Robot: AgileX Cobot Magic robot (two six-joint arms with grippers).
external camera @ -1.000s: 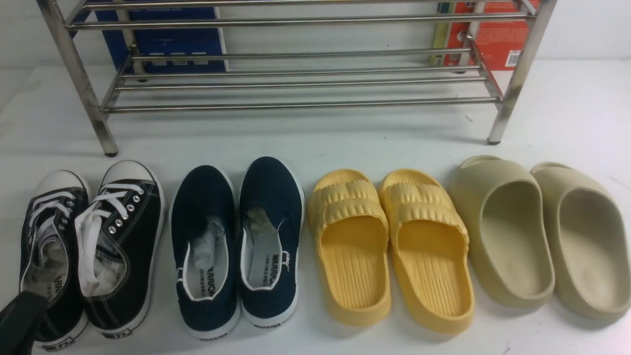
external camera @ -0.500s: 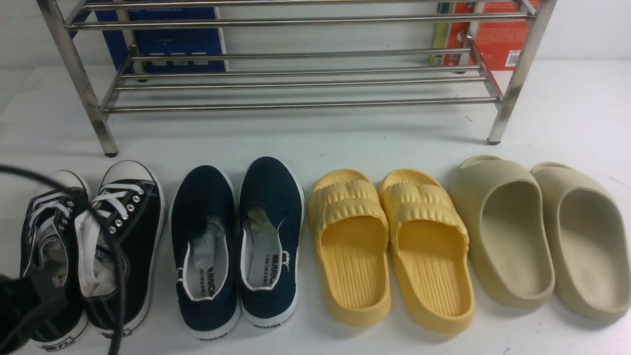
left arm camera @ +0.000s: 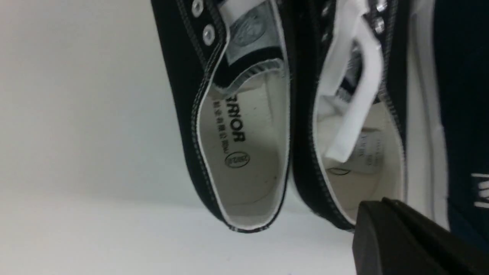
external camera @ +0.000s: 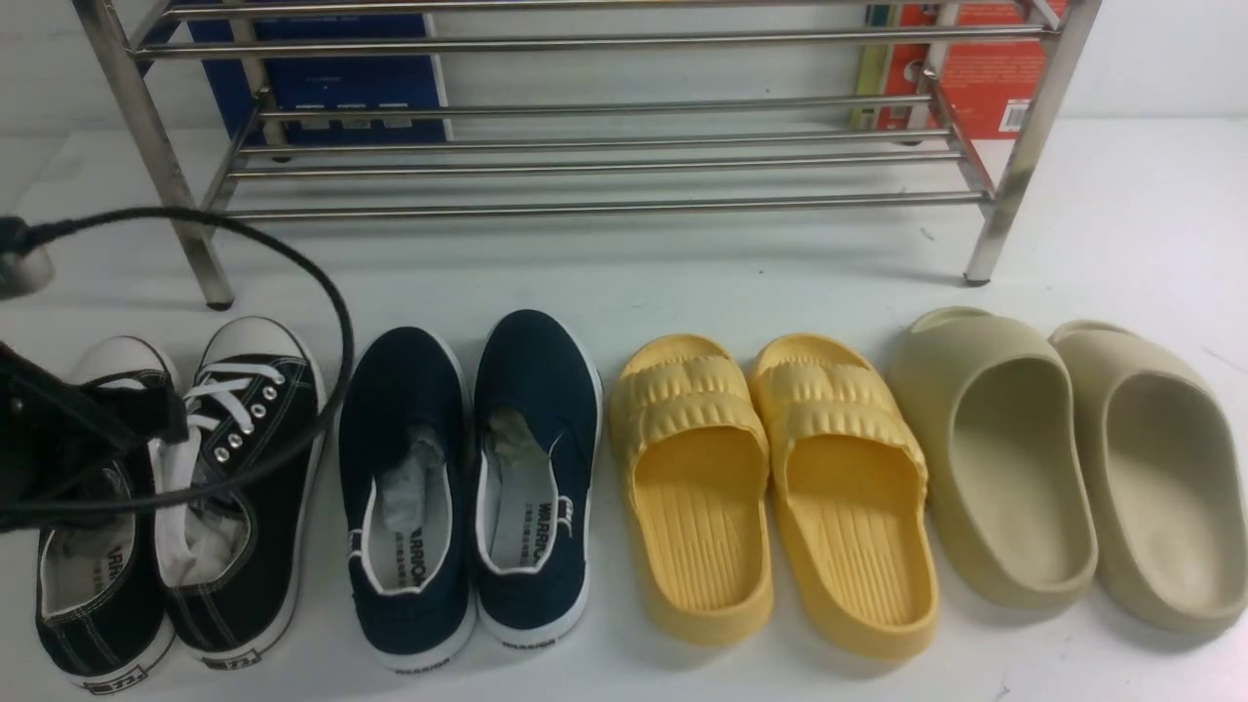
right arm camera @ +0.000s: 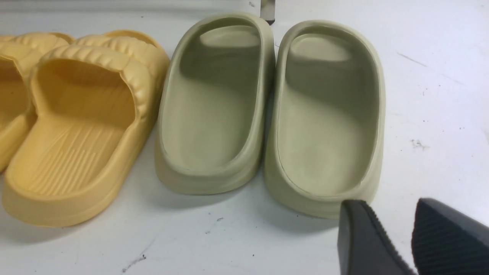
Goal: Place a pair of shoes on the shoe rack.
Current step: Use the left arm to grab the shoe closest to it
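The pair of shoes, two black canvas sneakers with white laces, stands side by side at the front left: the left sneaker (external camera: pixel 97 604) and the right sneaker (external camera: pixel 258 419). The steel shoe rack (external camera: pixel 585 205) stands behind the row with bare tiers. My left arm (external camera: pixel 58 439) hangs over the left sneaker's laces and hides them. In the left wrist view my left gripper (left arm camera: pixel 372 208) is shut on nothing, its tips beside the heel of one sneaker (left arm camera: pixel 363 168), next to the other (left arm camera: pixel 244 145). My right gripper (right arm camera: pixel 389 214) is open over bare table.
Navy slip-ons (external camera: pixel 468 487), yellow slides (external camera: pixel 770 487) and beige slides (external camera: pixel 1072 468) continue the row to the right. A black cable (external camera: pixel 331 283) loops above the sneakers. A blue box (external camera: pixel 322 78) and a red box (external camera: pixel 985 68) stand behind the rack.
My left arm has come in from the bottom left corner and moved forward over the left sneaker. Its cable has swung up into a loop. The shoes have not moved.
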